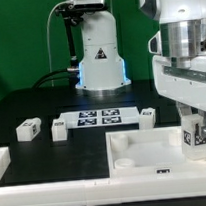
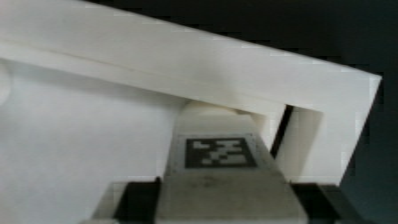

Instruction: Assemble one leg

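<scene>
Since the coming move turns on leg against panel corner, these lines start there.

Key relation: the leg [image 1: 194, 134] hangs in the tool [image 1: 193, 130] at the lower right of the exterior view, at the right front corner of the panel [image 1: 145, 156]; in the wrist view the leg [image 2: 224, 150] points at the inner angle where two raised walls of the panel [image 2: 107, 120] meet.
Long axis: the leg looks upright, in line with the tool, though how far it has entered the corner cannot be told.
Tool state: pinching the leg, one finger [image 2: 134, 200] showing on each side of it in the wrist view.
Leg's look: a chunky white block, with a black-and-white tag on its face.
Leg's place: off the table, at the panel's corner; whether it touches the wall is unclear.
Other legs: one [image 1: 30, 128] at the left of the exterior view, another [image 1: 59, 130] just left of the marker board [image 1: 100, 118], a third [image 1: 148, 113] at its right end.
Judgement: the next move probably calls for letting go of the leg at the panel's corner.
</scene>
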You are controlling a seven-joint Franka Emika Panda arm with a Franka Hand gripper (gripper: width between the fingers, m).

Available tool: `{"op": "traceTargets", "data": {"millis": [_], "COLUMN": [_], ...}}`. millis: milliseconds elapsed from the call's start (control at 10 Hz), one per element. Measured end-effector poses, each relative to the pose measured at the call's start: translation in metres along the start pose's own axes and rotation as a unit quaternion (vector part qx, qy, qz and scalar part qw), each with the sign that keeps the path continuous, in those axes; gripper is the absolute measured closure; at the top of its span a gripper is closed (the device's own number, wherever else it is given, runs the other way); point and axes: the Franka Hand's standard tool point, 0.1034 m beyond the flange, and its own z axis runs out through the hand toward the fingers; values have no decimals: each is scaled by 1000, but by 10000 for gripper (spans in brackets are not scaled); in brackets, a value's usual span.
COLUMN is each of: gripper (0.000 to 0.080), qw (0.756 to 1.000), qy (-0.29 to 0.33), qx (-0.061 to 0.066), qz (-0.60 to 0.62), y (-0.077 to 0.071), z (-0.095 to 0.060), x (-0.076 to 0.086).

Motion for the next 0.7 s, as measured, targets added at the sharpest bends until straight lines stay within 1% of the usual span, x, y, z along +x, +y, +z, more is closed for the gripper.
{"op": "traceTargets", "data": {"millis": [100,200,300,400,500,700], "gripper": [262,262,169,169,154,151], "qw": [1000,1000,1000,999,993,966], "qy": [0,0,0,0,1,1], "qx": [0,0,0,0,0,2], "qz": [0,-14,-31,-46,-117,-257], "y": [0,0,0,0,0,-1], "z": [0,0,0,0,0,0], "x": [0,0,0,0,0,-2]}}
